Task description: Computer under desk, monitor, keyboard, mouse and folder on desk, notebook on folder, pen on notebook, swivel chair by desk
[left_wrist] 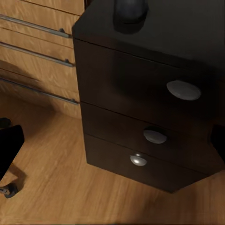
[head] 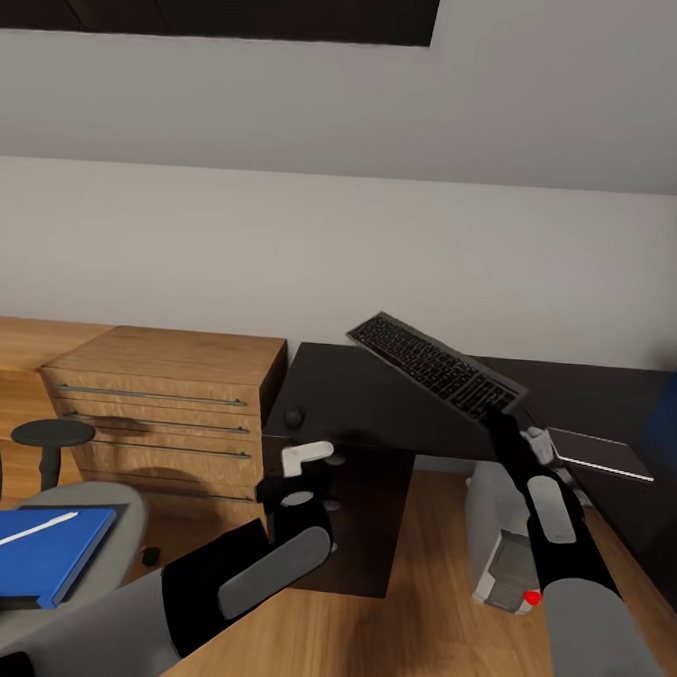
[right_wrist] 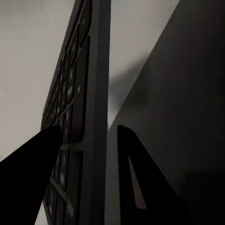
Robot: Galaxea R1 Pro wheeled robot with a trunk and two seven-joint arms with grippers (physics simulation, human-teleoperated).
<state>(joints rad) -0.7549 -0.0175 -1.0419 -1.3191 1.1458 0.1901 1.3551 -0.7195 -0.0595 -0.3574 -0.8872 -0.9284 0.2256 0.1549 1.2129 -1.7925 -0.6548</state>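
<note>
— Black slim keyboard [head: 437,366] is tilted above the glossy black desk [head: 374,406]. Why?
— Right gripper [head: 501,417] is clamped on its near corner, carrying it.
— Room to land?
— Bare desktop between the small black mouse [head: 295,415] and the dark notebook [head: 600,453]. Left gripper [head: 306,461]: empty.

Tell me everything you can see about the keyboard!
The keyboard is slim and black with a dark grey frame and rows of low flat keys. It is not lying flat: it is up in the air above the glossy black desk, tilted, with its far end higher. The right gripper pinches its lower end, one finger on the key side and the other on the back. Nothing else touches it.
</note>
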